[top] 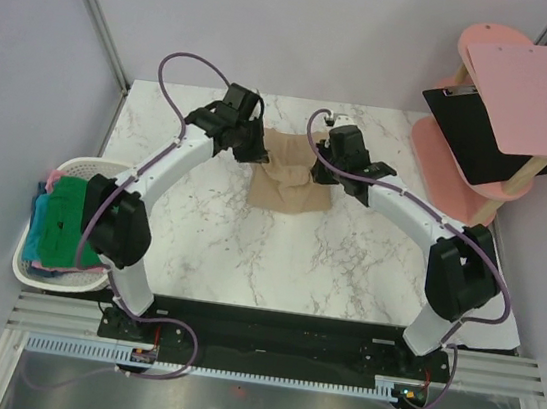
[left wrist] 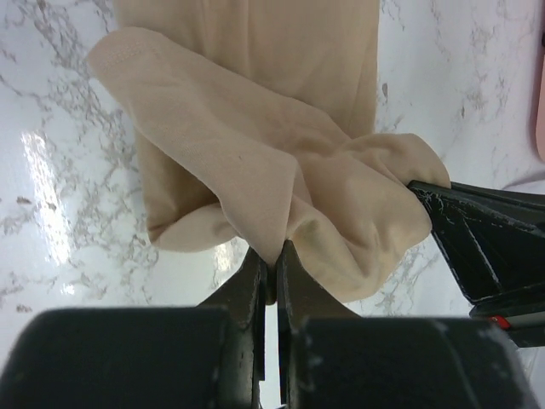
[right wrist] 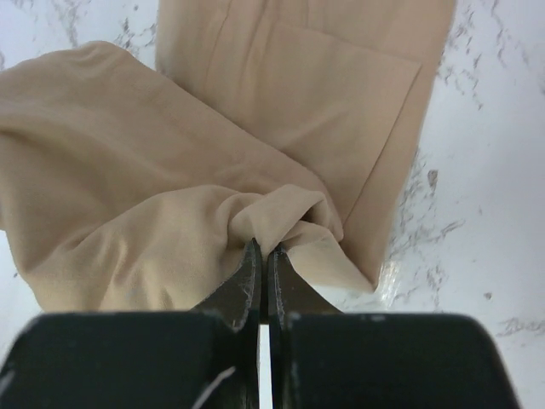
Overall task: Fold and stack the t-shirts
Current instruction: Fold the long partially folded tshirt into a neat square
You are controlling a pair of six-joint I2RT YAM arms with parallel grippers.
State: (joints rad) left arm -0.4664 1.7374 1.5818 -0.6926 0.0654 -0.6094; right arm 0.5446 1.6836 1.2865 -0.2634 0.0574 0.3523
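Closest to me on the left, the white basket [top: 25, 271] holds a green t-shirt [top: 71, 213] and a teal t-shirt [top: 40, 232]. Further out on the marble table [top: 276, 260], the left gripper [left wrist: 272, 260] and the right gripper [right wrist: 261, 254] are each pinched tight on a bunched-up fold of the tan t-shirt [top: 290, 195]. The rest of it lies flat.

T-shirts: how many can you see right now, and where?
4: tan t-shirt on the table, pinched by left gripper and right gripper; green t-shirt, blue t-shirt and pink t-shirt piled in the basket, left. More may be hidden underneath.
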